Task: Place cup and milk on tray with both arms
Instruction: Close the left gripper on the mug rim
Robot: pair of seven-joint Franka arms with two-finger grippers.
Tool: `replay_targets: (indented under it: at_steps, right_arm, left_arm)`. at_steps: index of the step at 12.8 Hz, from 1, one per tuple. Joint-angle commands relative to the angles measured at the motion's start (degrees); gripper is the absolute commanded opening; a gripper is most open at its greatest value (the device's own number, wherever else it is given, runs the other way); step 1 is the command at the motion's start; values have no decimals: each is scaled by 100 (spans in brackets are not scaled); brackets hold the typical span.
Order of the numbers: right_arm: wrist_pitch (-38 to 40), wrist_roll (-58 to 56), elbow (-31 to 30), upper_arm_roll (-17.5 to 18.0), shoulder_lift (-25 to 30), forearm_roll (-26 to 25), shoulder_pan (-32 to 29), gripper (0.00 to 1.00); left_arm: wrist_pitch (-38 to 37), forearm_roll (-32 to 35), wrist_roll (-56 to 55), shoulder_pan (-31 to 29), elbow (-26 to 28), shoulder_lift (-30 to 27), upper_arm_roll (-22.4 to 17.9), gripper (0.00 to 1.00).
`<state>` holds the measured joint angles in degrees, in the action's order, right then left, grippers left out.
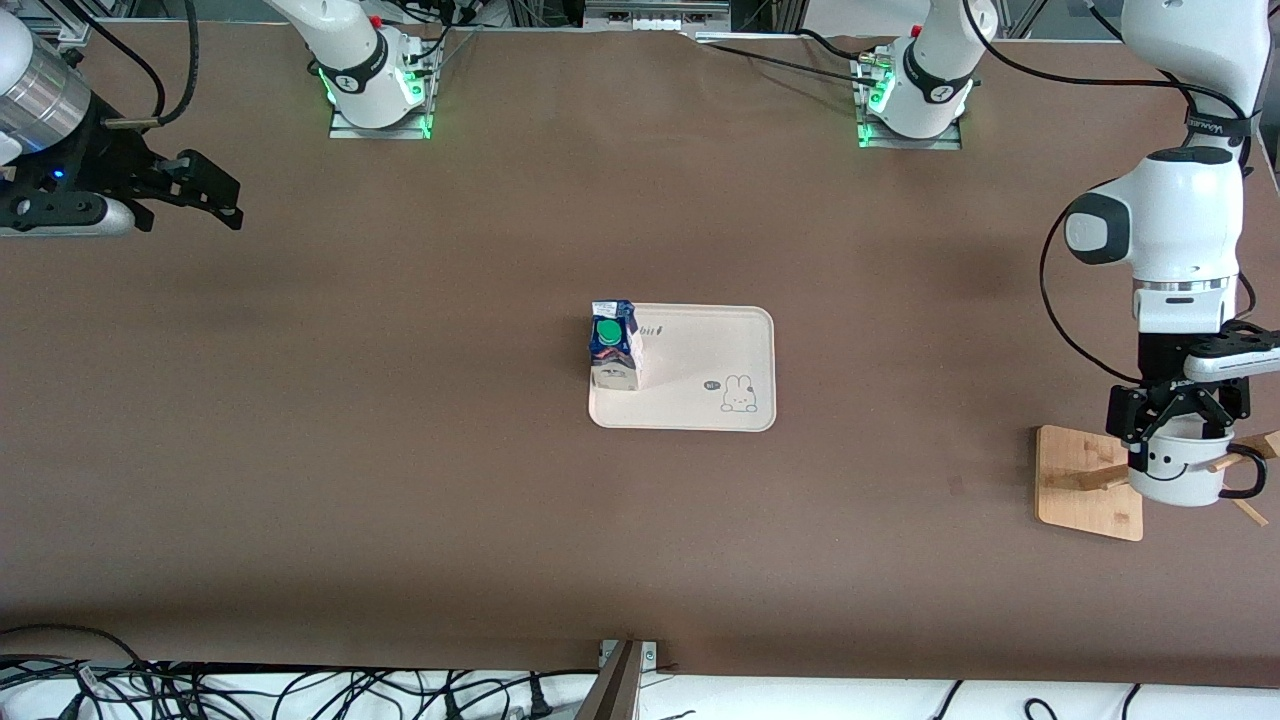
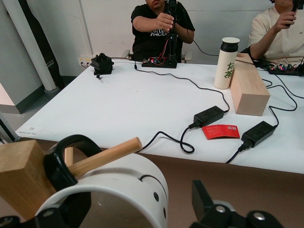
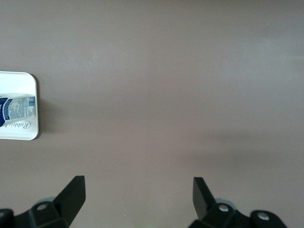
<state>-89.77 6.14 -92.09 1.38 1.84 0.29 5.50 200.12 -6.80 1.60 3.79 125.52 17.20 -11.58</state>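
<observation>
The cup (image 1: pixel 1175 475) hangs by its black handle on a peg of the wooden rack (image 1: pixel 1085 480) at the left arm's end of the table. My left gripper (image 1: pixel 1180 425) is open, with its fingers spread around the cup's rim. In the left wrist view the cup (image 2: pixel 123 180) fills the space between the fingers of my left gripper (image 2: pixel 137 199), and one fingertip (image 2: pixel 199 190) stands clear of its wall. The milk (image 1: pixel 612 345) stands upright on the tray (image 1: pixel 710 360), at the tray's end toward the right arm. My right gripper (image 1: pixel 225 200) is open and empty, up over bare table at the right arm's end; its wrist view (image 3: pixel 140 183) shows the tray corner (image 3: pixel 16 78) and the milk (image 3: pixel 19 107).
The rack's peg (image 2: pixel 104 154) passes through the cup's handle, and another peg sticks out beside it. A white desk (image 2: pixel 118 104) off the table's edge holds cables, power adapters, a bottle and a wooden box, with people seated at it. Cables lie along the edge nearest the front camera.
</observation>
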Motion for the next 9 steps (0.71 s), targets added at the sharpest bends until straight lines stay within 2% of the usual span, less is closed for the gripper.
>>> replay_targets:
  at_steps: [1,2,9]
  right_arm:
    - [47,-8,130,11,-52,-64,-58,100]
    - [29,-8,130,11,-52,-64,-49,100]
    - [29,-8,130,11,-52,-64,-49,100]
  left_arm:
    - [45,-59,103,16,-72,91,-11,33]
    - [45,-41,103,51,-46,91,-2,1]
    - [45,-50,24,95,95,82,253,0]
